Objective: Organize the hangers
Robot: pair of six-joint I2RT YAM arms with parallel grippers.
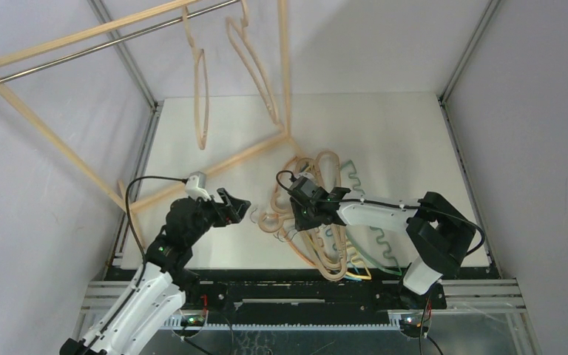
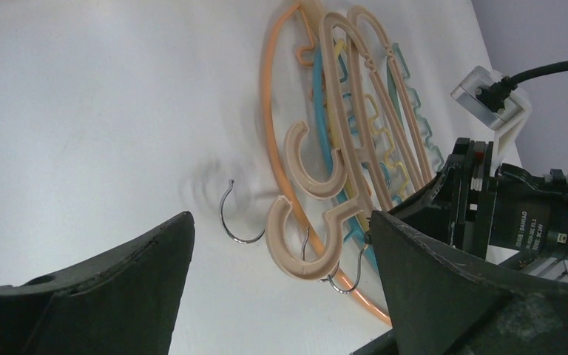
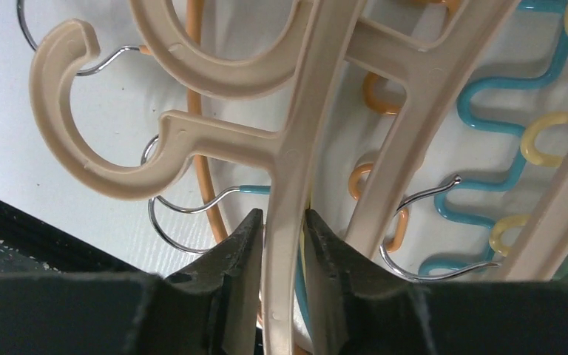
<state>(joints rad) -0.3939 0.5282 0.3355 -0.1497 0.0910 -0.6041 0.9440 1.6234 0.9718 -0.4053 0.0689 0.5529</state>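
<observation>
The hangers (image 1: 318, 218) lie in a heap on the white surface (image 1: 399, 140), in the middle toward the near edge; tan ones are on top, with thin orange, teal, yellow and green ones under them; two more tan hangers (image 1: 201, 103) hang on the wooden rack (image 1: 52, 129) at the far left; pale walls (image 1: 540, 111) stand around. The right claw (image 3: 281, 225) is closing on one tan hanger (image 3: 296, 133); the left claw (image 2: 277, 222) is wide apart, holding nothing, just left of the heap. The right wrist view shows small metal hooks (image 3: 150, 216) up close; only the top view shows the rack.
</observation>
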